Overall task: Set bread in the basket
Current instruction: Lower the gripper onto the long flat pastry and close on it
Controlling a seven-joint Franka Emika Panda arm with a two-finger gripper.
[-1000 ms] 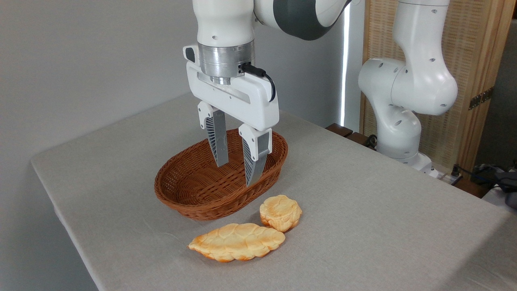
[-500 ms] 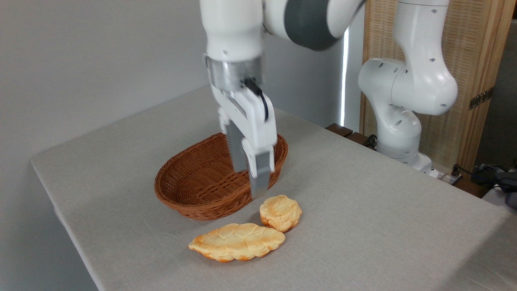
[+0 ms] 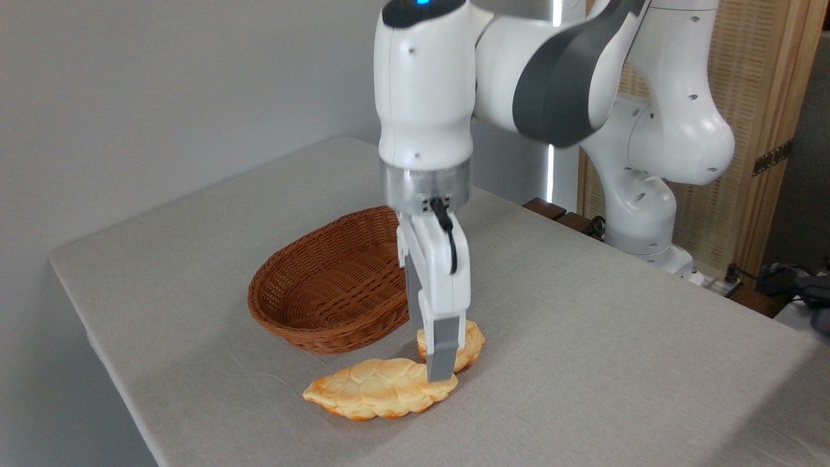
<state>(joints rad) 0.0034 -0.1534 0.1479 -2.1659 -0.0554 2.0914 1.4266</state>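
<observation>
Table [image 3: 583, 363] fills lower frame. Robot arm [image 3: 428, 97] reaches down from top middle. Basket [image 3: 324, 292] sits left of middle, nothing in it. Bread [image 3: 373, 389] lies flat at bottom middle, in front of basket. Small bun [image 3: 470, 340] just behind bread's right end. Gripper [image 3: 439, 373] seen edge-on, tip over bread's right end; cannot tell if fingers spread or together.

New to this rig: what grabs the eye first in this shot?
The big white arm dominates the middle of the frame, its gripper pointing straight down over the right end of the long braided bread on the grey table. Just behind sits the empty brown wicker basket. A small round bun peeks out behind the fingers.
</observation>
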